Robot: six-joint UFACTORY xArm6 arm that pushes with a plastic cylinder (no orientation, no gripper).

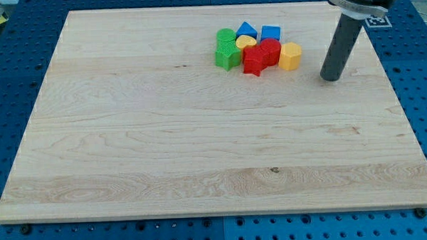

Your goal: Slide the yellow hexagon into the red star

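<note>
The yellow hexagon (290,56) stands at the right end of a tight cluster of blocks near the view's top. It touches a red block (270,51) on its left. The red star (254,61) sits just left of that, at the cluster's lower edge. My tip (331,77) rests on the board to the right of the yellow hexagon and slightly lower, with a clear gap between them.
The cluster also holds a green round block (225,38), a green star (228,57), a yellow heart (245,42), a blue triangular block (247,30) and a blue block (270,32). The wooden board (200,149) lies on a blue perforated table (12,56).
</note>
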